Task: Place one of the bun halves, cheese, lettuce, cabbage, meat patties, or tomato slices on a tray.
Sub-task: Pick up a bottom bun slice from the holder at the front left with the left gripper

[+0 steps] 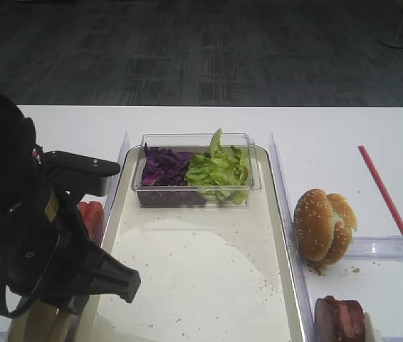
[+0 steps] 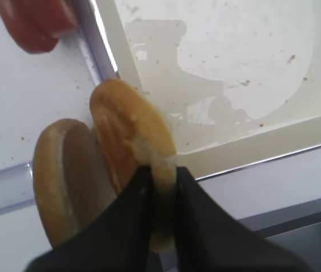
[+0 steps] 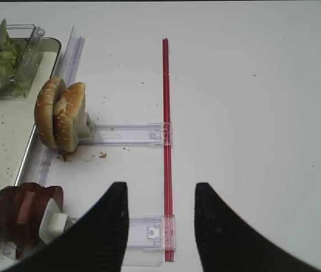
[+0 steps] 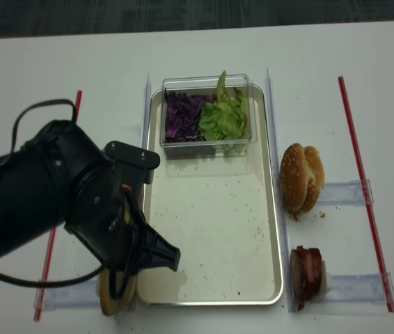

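Far left: left arm hangs low over the bun rack at the tray's left front corner. Left gripper (image 2: 160, 187) is clamped on the edge of one plain bun half (image 2: 132, 136), standing on edge just outside the tray rim. A second plain bun half (image 2: 64, 175) stands right beside it, touching or nearly so. Red tomato slices (image 1: 92, 214) sit just behind the buns in the same clear rack, mostly hidden by the arm.

Middle: tray (image 4: 211, 229) has a bare speckled floor, crumbs only. At its far end sits a small clear tub (image 1: 196, 171), holding purple cabbage (image 1: 162, 165) in its left half and green lettuce (image 1: 219, 171) in its right half, touching each other.

Right of the tray: two sesame-seeded bun halves (image 1: 322, 224) stand on edge together in a clear rack, just outside the tray's right rim. Nearer the front, meat patties (image 3: 27, 218) stand on edge against a white stop, also just beside the rim.

Far right: right gripper (image 3: 160, 226) hovers above the table with fingers spread apart and nothing between them, short of a red strip (image 3: 167, 141) that runs front to back. It's near the patties but not touching them
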Tool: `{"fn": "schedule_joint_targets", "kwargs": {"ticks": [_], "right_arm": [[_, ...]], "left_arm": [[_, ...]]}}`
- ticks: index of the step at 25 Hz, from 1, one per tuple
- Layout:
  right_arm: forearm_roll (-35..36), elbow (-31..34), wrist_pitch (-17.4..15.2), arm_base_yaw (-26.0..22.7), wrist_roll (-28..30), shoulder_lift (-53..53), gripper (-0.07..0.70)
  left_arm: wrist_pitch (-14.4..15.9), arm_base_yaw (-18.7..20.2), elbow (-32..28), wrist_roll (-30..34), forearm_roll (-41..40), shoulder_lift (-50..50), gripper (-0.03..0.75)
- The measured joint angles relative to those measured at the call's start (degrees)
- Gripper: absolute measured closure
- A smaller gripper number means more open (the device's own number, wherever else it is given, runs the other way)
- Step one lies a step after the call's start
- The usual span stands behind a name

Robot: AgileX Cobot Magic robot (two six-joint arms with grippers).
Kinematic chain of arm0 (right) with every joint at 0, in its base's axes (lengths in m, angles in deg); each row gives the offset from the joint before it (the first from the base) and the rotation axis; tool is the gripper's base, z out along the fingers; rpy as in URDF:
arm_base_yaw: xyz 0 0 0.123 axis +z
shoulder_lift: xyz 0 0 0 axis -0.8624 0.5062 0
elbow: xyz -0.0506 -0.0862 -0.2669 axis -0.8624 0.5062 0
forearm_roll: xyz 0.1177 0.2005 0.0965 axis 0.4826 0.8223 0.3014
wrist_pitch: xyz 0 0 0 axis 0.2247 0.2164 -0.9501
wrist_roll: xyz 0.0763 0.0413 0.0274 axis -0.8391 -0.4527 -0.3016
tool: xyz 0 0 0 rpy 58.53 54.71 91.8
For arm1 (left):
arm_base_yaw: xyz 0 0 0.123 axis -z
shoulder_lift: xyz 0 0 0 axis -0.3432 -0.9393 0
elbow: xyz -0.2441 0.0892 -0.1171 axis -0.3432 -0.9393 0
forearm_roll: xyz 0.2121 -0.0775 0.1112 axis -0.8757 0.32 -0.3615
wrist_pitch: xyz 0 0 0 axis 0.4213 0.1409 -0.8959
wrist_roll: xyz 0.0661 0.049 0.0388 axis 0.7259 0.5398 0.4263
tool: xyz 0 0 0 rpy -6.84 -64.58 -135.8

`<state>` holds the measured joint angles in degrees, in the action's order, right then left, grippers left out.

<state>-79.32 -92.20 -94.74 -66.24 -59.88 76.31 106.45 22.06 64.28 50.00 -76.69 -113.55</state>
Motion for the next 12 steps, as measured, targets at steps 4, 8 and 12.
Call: {"fn": "schedule_joint_targets", "kwargs": {"ticks": [4,8,12], "right_arm": [[0.0,0.0,0.0,0.0,0.0,0.0,0.313],[0.0,0.0,0.0,0.0,0.0,0.0,0.313],[0.0,0.0,0.0,0.0,-0.1,0.0,0.313]], "left_arm": [[0.9,0.0,0.7,0.1,-0.6,1.3,0.651],[1.3,0.0,1.2,0.1,-1.1,3.5,0.652],[1.9,0.0,2.4,0.1,-1.4,4.7,0.652]]}}
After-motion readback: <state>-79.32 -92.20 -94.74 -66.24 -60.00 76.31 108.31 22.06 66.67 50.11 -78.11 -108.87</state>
